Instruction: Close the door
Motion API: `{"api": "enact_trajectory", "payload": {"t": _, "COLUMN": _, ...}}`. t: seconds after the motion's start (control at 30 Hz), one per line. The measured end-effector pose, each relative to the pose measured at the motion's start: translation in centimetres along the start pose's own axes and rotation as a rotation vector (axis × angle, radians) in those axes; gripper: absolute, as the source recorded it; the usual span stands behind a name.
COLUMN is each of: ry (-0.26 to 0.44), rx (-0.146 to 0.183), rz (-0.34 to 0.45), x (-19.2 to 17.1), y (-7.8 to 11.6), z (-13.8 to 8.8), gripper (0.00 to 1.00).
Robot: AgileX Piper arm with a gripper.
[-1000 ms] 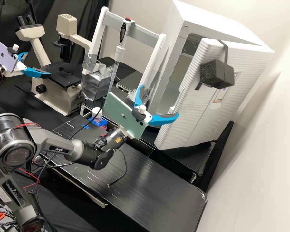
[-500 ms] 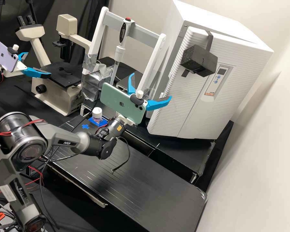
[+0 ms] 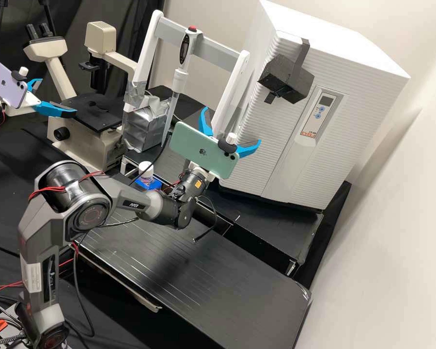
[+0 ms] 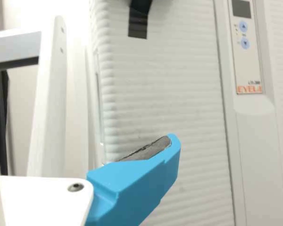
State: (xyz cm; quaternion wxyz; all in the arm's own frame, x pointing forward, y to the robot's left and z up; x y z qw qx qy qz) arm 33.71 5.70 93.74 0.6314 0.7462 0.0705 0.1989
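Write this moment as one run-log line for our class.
door: shut or nearly so | end effector: open, empty, near door | black block: on door front

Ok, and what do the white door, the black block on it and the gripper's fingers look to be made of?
Door: probably moulded plastic, matte and evenly ribbed, though painted metal isn't ruled out.
Black block: likely dense foam, going by its dull, shine-free faces.
Blue fingers: apparently hard plastic, smooth with crisp edges; the grey pad has a ragged border, perhaps rubber or foam.
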Motion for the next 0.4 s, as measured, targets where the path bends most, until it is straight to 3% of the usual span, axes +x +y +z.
{"api": "enact_trajectory", "payload": {"t": 0.13, "ry": -0.054, "rx": 0.009, "rz": 0.025, "x": -1.6, "y": 0.4, "z": 0.6, "gripper": 1.0}}
{"api": "enact_trajectory", "payload": {"t": 0.27, "ry": -0.128, "rx": -0.002, "rz": 0.13, "x": -4.1, "y": 1.0, "z": 0.6, "gripper": 1.0}}
{"api": "enact_trajectory", "payload": {"t": 0.4, "ry": -0.125, "rx": 0.024, "rz": 0.215, "x": -6.8, "y": 1.3, "z": 0.8, "gripper": 1.0}}
